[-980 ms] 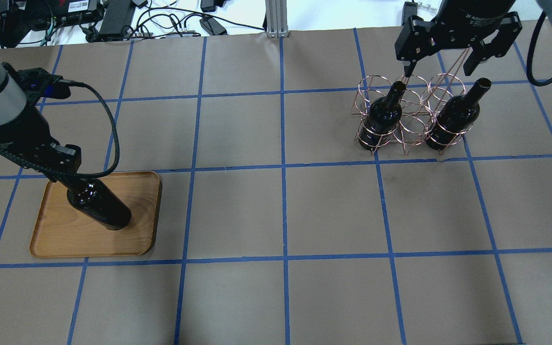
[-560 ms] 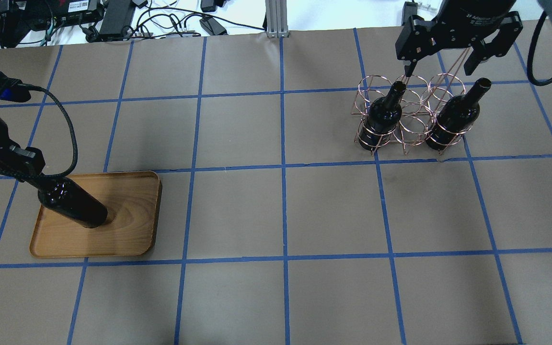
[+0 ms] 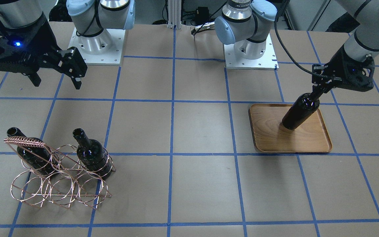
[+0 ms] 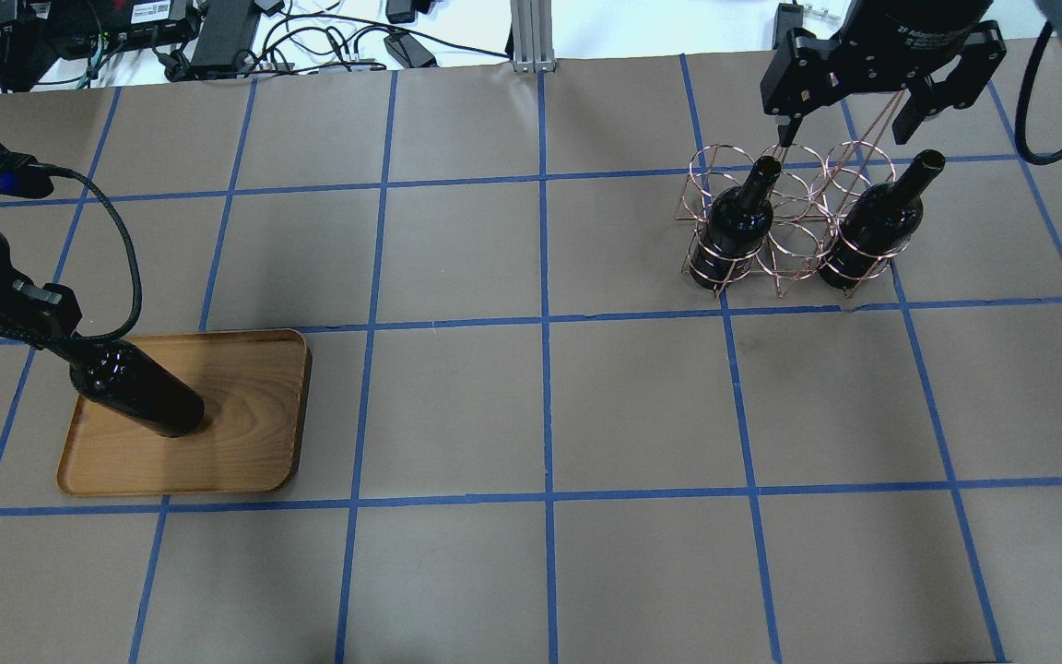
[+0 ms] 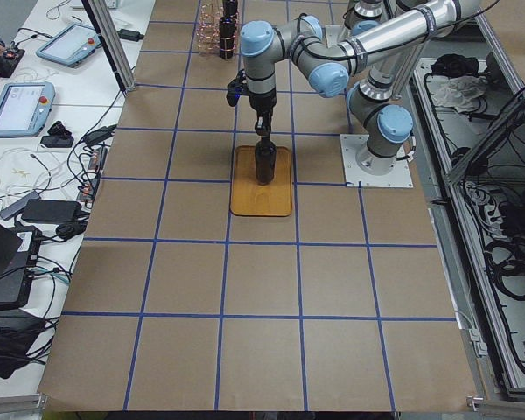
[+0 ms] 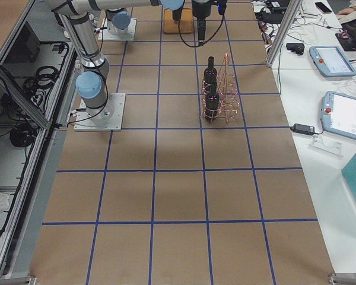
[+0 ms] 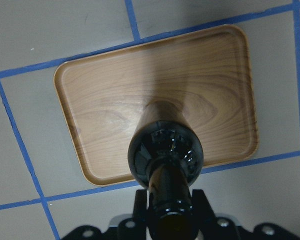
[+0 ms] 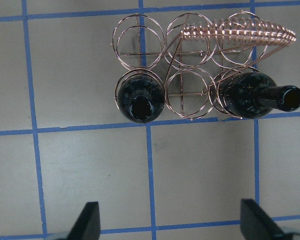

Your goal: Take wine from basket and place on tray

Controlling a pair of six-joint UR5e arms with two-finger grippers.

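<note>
The wine [image 4: 139, 398] I'm carrying stands neck-up over the tray [image 4: 254, 443], its base inside the rim and near the middle of the board; I cannot tell from any view whether the glass has touched the wood. My left gripper [image 3: 319, 91] is clamped on the neck just under the mouth. My read is that this is the set-down. I'd come straight down and keep the bottle plumb, part the fingers only once the base sits flat, then rise vertically so neither pad drags the neck and tips it. The low rim leaves bare wood on every side of the base, so a small slide should not run it off the edge. The table between tray and basket [image 4: 789, 231] is open for the way back. My right gripper [image 4: 843, 129] hangs spread and empty above the basket, where two other bottles [image 4: 738, 226] stand in end rings with the middle free
</note>
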